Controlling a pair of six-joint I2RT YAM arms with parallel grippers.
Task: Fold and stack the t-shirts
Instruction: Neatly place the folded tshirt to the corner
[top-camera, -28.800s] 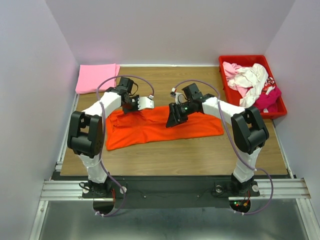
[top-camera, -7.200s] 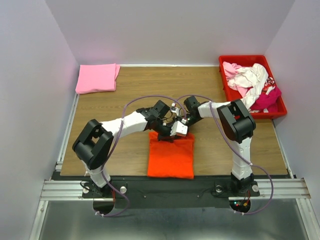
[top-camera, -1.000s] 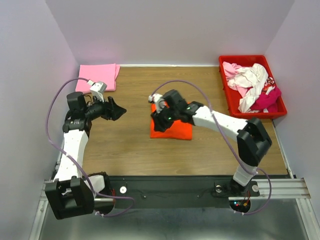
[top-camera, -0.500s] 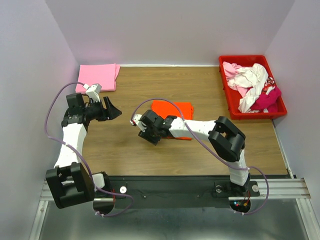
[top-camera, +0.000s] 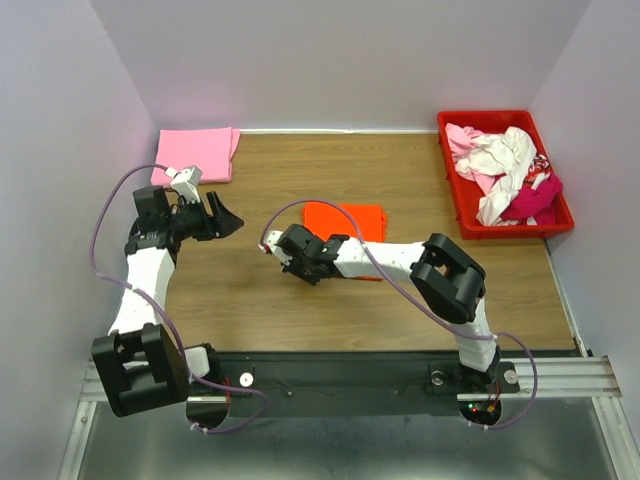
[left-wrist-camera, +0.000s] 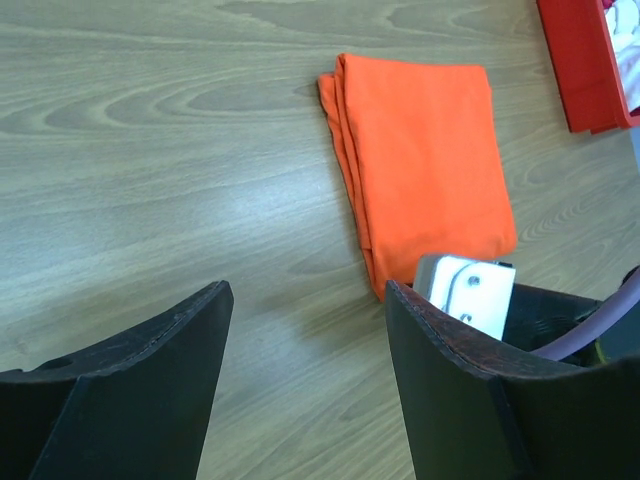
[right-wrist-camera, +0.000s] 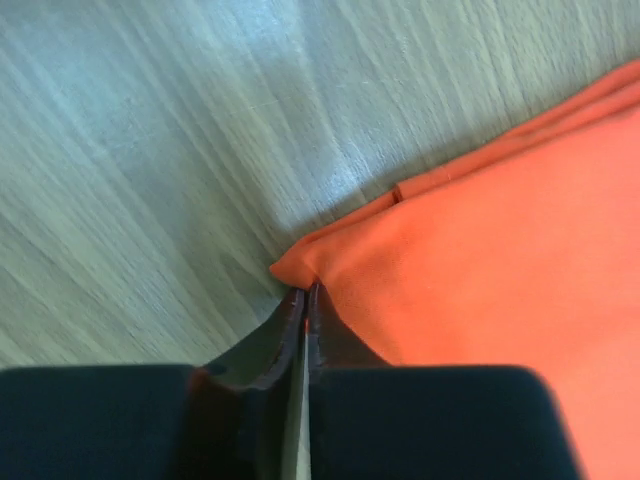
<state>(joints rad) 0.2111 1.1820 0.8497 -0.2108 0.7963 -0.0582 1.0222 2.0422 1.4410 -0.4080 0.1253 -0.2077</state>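
Observation:
A bright orange t-shirt (top-camera: 350, 222) lies folded into a small rectangle at the middle of the wooden table (top-camera: 400, 300); the left wrist view shows it too (left-wrist-camera: 425, 160). My right gripper (top-camera: 312, 262) is low at the shirt's near left corner. Its jaws are pressed together on that corner of orange cloth (right-wrist-camera: 303, 290). My left gripper (top-camera: 226, 222) hangs open over bare wood at the left, well apart from the orange shirt, with nothing between its fingers (left-wrist-camera: 305, 290). A folded light pink t-shirt (top-camera: 195, 155) lies at the far left corner.
A red plastic crate (top-camera: 490, 116) at the far right holds a heap of white (top-camera: 500, 160) and magenta (top-camera: 535, 195) shirts; its corner shows in the left wrist view (left-wrist-camera: 580, 60). Purple walls close in the table on three sides.
My right gripper moved from above the orange shirt down to its near left corner and has shut on it. The left arm moved up and away and opened its gripper.

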